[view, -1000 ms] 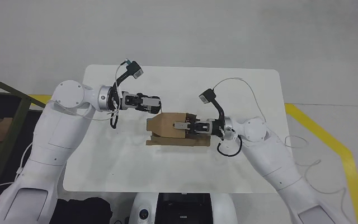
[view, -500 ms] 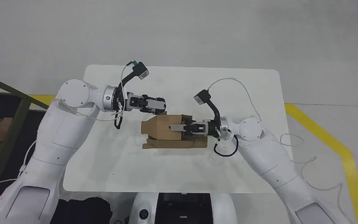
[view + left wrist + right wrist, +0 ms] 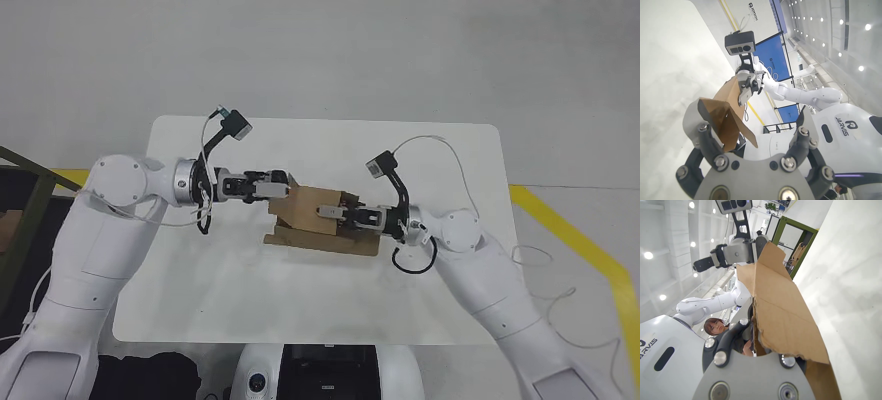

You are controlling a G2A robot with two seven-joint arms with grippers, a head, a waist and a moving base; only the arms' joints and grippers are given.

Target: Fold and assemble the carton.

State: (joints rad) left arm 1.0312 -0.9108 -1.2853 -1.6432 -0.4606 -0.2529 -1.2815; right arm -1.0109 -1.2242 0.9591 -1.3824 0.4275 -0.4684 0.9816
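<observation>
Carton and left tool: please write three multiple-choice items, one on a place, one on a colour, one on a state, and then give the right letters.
1. Where is the carton?
A. on the floor
B. over the middle of the table
C. at a table corner

2. What colour is the carton?
A. white
B. blue
C. brown

3. How is the left tool?
A. open
B. shut on the carton
C. shut on nothing

Answers:
1 B, the top view shows it amid the white tabletop.
2 C, it is plain brown cardboard.
3 A, its fingers stand wide apart in the left wrist view.
</observation>
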